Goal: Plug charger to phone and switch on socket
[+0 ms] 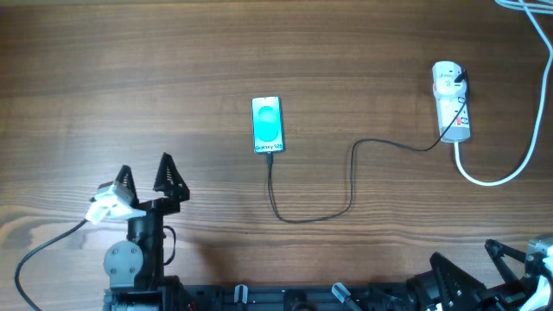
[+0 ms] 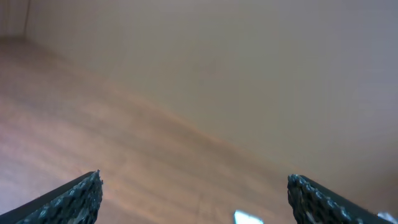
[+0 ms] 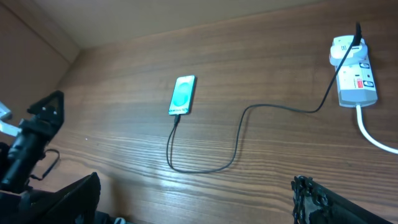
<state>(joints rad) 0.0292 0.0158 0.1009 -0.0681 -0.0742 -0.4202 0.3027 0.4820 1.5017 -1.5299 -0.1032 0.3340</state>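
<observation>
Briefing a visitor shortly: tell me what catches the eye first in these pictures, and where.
The phone, its screen bright teal, lies in the middle of the table. The black charger loops from its near end to the white socket at the right. The left gripper and right gripper sit open at the near edge, holding nothing.

Even, soft light with faint shadows; left wrist view heavily blurred, the others sharp.

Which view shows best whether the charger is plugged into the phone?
Overhead: it looks straight down on the phone, with the charger meeting its near end. The right wrist view shows both too, but slanted. The left wrist view shows only a bit of the phone.
</observation>
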